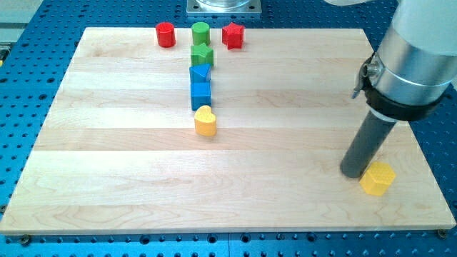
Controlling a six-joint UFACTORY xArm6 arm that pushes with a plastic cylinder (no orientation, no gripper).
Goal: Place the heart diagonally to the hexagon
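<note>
The yellow heart [206, 121] lies near the board's middle, just below a blue cube [201, 94]. The yellow hexagon [378, 178] lies at the view's lower right, near the board's right edge. My tip [353, 172] rests on the board right beside the hexagon, on its left, and seems to touch it. The heart is far to the left of my tip and somewhat higher in the view.
Above the heart runs a column: the blue cube, a blue triangle-like block [200, 73], a green star-like block [202, 55] and a green cylinder [201, 33]. A red cylinder [166, 34] and a red star-like block [233, 35] flank it at the top edge. The wooden board [107, 178] sits on a blue perforated table.
</note>
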